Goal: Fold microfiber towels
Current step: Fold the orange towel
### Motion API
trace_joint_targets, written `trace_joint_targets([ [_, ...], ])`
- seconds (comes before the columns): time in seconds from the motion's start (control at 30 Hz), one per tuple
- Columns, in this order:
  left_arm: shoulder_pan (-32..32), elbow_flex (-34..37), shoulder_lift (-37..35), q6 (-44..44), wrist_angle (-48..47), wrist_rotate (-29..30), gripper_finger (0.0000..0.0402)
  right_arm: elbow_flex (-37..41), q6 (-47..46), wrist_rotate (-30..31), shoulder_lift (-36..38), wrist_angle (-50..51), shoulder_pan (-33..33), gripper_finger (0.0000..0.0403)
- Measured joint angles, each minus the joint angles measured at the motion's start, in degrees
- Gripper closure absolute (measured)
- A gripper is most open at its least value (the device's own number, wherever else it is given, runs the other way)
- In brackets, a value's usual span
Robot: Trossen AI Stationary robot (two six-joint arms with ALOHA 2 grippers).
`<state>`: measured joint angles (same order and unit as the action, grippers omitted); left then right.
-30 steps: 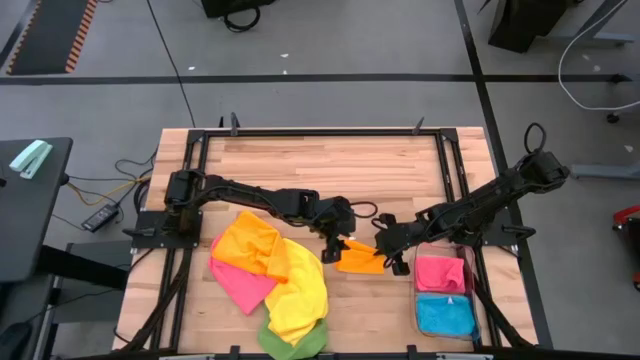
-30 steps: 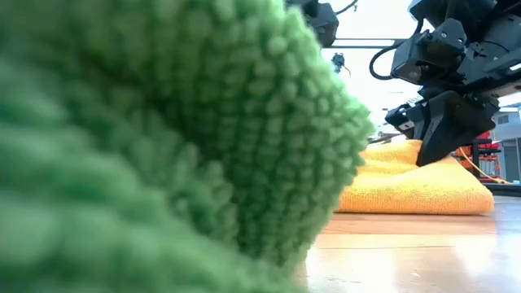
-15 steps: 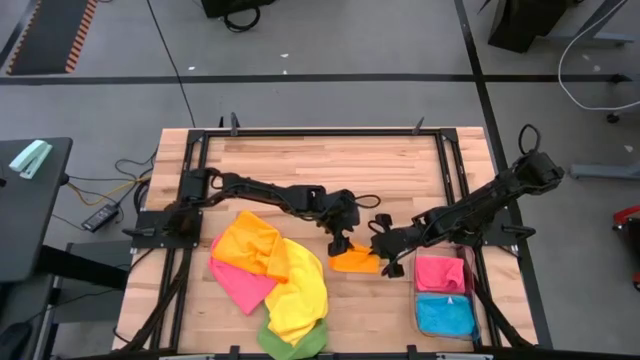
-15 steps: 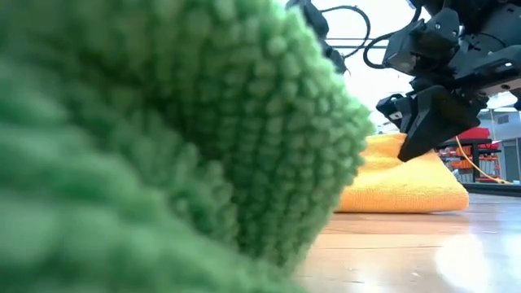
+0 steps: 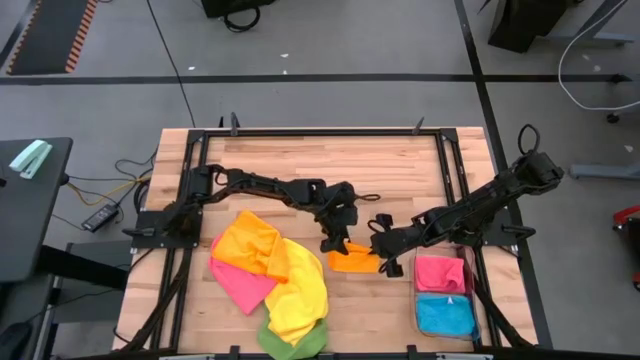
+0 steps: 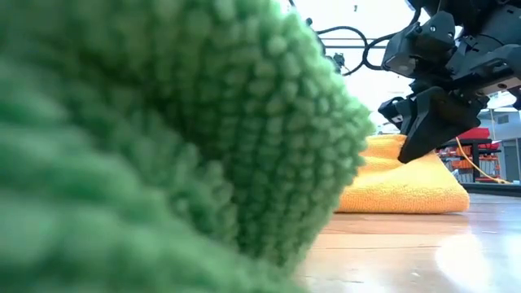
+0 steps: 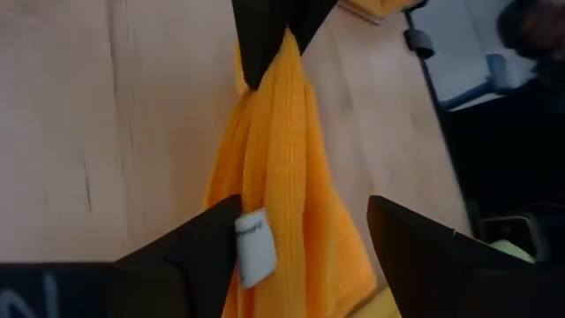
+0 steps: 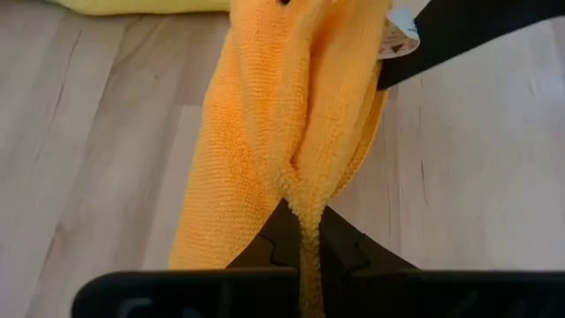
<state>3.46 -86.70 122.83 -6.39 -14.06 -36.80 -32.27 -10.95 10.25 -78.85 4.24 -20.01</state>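
An orange microfiber towel (image 5: 355,264), folded into a narrow strip, lies on the wooden table between my two grippers. My right gripper (image 8: 303,231) is shut on the end toward the table's right. My left gripper (image 7: 305,252) stands open over the opposite end, one finger on either side of the strip, next to its white tag (image 7: 254,247). In the low view the towel (image 6: 407,191) rises up into the right gripper (image 6: 407,150). My left gripper has the strip between its open fingers; whether a finger touches the cloth or the tag, I cannot tell. My right gripper pinches a bunched fold (image 8: 298,190) at the towel's right end, several layers gathered between the two fingers (image 8: 349,247). It slants down from the table's right, along the strip. The rest lies on the table.
A loose pile of orange (image 5: 250,245), yellow (image 5: 300,290), pink (image 5: 240,285) and green (image 5: 290,340) towels lies near the front left; the green one (image 6: 163,146) fills most of the low view. A clear bin (image 5: 417,300) at the front right holds folded pink and blue towels.
My left gripper has come down toward the orange towel and its wrist has turned. The towel has drawn in: its right end has shifted toward the table's left and the strip looks shorter. My right gripper has stayed on that end.
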Motion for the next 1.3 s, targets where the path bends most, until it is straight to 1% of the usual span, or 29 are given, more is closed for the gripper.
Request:
trace_joint_targets([
  [0.17, -0.03, 0.00, 0.00, 0.56, 0.30, -2.11, 0.0150, 0.00, -2.24, 0.01, 0.00, 0.00, 0.00, 0.0391],
  [0.3, -1.26, 0.00, 0.18, -0.24, 0.54, -1.61, 0.0135, 0.00, -5.62, 0.52, 0.00, 0.01, 0.13, 0.0391],
  [0.37, -1.92, 0.00, 0.53, 0.40, 0.71, 0.36, 0.0125, 0.00, -6.84, 0.71, 0.00, -0.03, 0.21, 0.0391],
  [0.47, -2.65, 0.02, 0.59, 1.88, 0.48, 5.32, 0.0117, 0.00, -8.31, 0.96, 0.00, -0.12, 0.37, 0.0391],
  [0.53, -2.88, 0.00, 0.59, 2.61, 0.28, 7.77, 0.0119, 0.00, -9.74, 1.07, 0.00, -0.27, 0.37, 0.0391],
  [0.6, -2.84, 0.00, 0.59, 2.81, 0.00, 8.42, 0.0127, 0.02, -10.66, 1.11, 0.00, -0.30, 0.39, 0.0391],
  [0.73, -2.77, 0.00, 0.59, 4.00, -1.85, 8.59, 0.0163, 0.02, -11.41, 1.10, 0.00, -0.33, 0.39, 0.0391],
  [0.9, -2.77, 0.00, 0.59, 4.50, -2.28, 8.70, 0.0227, 0.02, -11.23, 1.07, 0.00, -1.15, 0.39, 0.0389],
  [1.0, -2.82, 0.00, 0.59, 4.44, -2.30, 8.90, 0.0276, 0.02, -11.44, 0.86, 0.00, -1.91, 0.38, 0.0374],
  [1.13, -2.77, 0.00, 0.59, 4.22, -2.63, 11.17, 0.0364, 0.02, -10.80, 0.69, 0.00, -1.92, 0.37, 0.0353],
  [1.17, -2.77, 0.00, 0.59, 4.13, -2.63, 11.20, 0.0380, 0.02, -10.14, 0.02, 0.00, -1.91, 0.37, 0.0347],
  [1.23, -2.65, 0.00, 0.59, 4.07, -2.64, 11.24, 0.0386, 0.02, -9.15, -1.02, 0.13, -1.89, 0.37, 0.0332],
  [1.3, -2.68, 0.00, 0.59, 4.07, -3.11, 11.22, 0.0378, 0.02, -9.00, -1.17, 0.96, -1.85, 0.48, 0.0310],
])
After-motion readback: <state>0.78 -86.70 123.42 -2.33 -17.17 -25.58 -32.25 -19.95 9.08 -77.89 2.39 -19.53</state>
